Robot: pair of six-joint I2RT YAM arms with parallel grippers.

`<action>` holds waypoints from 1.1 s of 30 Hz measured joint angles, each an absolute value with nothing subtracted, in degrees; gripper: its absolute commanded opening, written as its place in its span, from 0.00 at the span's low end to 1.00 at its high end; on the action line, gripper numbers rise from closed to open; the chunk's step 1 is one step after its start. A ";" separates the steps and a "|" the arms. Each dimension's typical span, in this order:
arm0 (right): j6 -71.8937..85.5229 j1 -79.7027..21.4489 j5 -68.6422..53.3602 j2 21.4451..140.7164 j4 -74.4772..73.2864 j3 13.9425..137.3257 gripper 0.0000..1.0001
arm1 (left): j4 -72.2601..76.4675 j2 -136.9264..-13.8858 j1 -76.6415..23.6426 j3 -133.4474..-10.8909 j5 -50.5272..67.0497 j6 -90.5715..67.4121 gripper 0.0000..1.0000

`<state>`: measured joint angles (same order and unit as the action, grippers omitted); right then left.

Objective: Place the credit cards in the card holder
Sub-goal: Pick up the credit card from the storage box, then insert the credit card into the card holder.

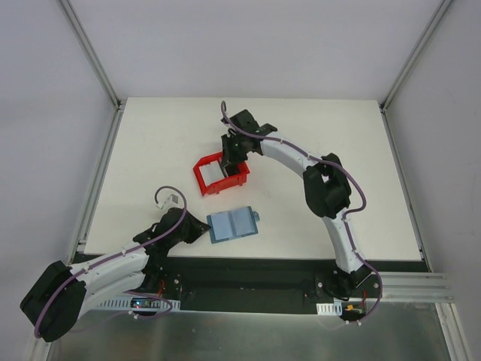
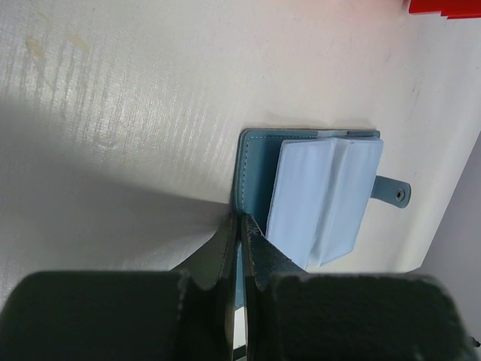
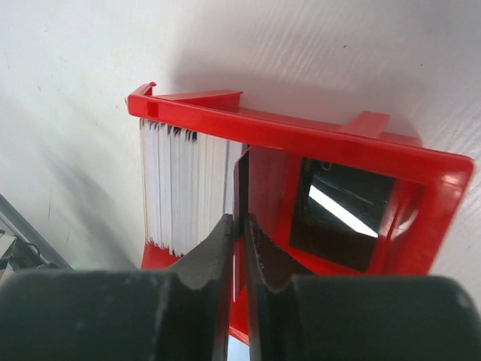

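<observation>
The right wrist cam shows us the credit cards (image 3: 184, 188) on edge in the left part of the red bin (image 3: 301, 139), w/ the right gripper (image 3: 242, 219) nearly pressed together, pinching one dark card (image 3: 240, 177) beside the stack. The top view gives us the card holder (image 1: 233, 224) lying open just below the bin, mid-frame. The left wrist cam adds the left gripper (image 2: 240, 219) at lower centre, clamped tight on the holder's teal edge.

Bright, even overhead light, soft shadows, wrist-view foregrounds blurred.
</observation>
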<state>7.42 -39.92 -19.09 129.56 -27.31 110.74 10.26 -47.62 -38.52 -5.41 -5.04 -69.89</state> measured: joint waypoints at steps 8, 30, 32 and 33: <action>5.28 -39.83 -13.85 126.39 -27.70 109.86 0.00 | 10.28 -47.62 -38.52 -5.41 -4.97 -69.76 0.00; 25.23 -40.80 -24.27 83.88 2.11 46.15 0.00 | 11.75 -50.59 -38.50 -6.83 -2.46 -62.83 0.00; 28.64 -42.15 -24.62 85.45 5.72 42.89 0.00 | 11.79 -51.05 -38.50 -7.09 -2.00 -62.30 0.00; 30.22 -42.83 -24.77 86.52 7.90 41.91 0.00 | 11.79 -51.18 -38.50 -7.18 -1.93 -62.19 0.00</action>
